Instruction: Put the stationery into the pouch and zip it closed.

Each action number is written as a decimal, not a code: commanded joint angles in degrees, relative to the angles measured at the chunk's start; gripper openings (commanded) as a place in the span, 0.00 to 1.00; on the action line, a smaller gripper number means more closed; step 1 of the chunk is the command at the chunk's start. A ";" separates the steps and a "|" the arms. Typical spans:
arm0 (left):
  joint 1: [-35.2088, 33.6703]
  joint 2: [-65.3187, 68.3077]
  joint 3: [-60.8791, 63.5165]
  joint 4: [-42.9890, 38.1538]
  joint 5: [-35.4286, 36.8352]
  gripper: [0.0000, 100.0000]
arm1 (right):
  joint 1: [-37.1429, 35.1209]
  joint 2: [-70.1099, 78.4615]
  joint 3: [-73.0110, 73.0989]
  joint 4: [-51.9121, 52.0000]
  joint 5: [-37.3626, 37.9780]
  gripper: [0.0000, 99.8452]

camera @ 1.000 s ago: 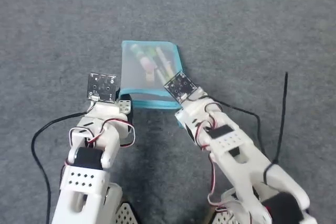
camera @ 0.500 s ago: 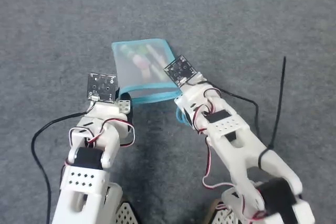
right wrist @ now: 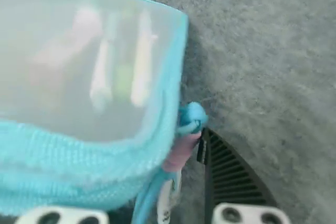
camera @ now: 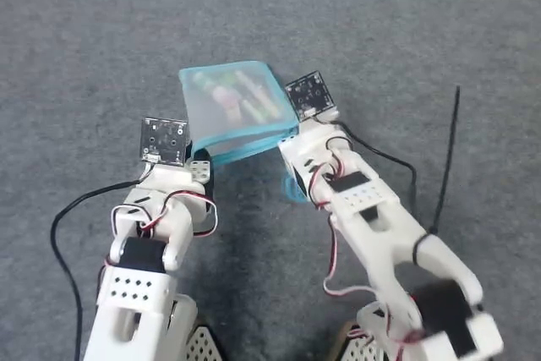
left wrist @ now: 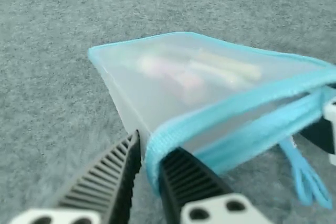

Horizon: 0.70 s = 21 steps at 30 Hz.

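A translucent pouch (camera: 226, 110) with blue trim lies tilted on the grey carpet, holding several pens and markers (camera: 241, 97). Its near zipper edge (camera: 245, 147) is lifted between the two arms. My left gripper (camera: 203, 163) is shut on the left corner of that edge, and the black fingers (left wrist: 181, 174) pinch the blue trim (left wrist: 157, 145) in the left wrist view. My right gripper (camera: 290, 166) is at the other end, part open on the zipper end (right wrist: 190, 118) beside a black finger (right wrist: 226, 174). A blue cord loop (left wrist: 307, 179) hangs below that end.
Grey carpet (camera: 101, 65) covers the whole table, open on both sides and beyond the pouch. A black cable (camera: 448, 166) rises right of the right arm, and another black cable (camera: 63, 217) loops left of the left arm.
The right arm has moved away from me with its end of the zipper edge. The pouch has turned and shifted left. The left arm has stayed in place.
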 commanded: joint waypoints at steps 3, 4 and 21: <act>0.00 0.00 -3.47 -0.09 0.44 0.01 | 1.54 5.85 -6.95 -1.80 -1.58 0.11; 0.00 0.00 -3.47 -0.09 0.44 0.01 | 1.71 5.67 -6.86 -1.71 -1.41 0.07; 0.09 0.35 -0.92 -3.25 0.18 0.01 | -2.51 -27.03 -8.70 45.49 8.00 0.01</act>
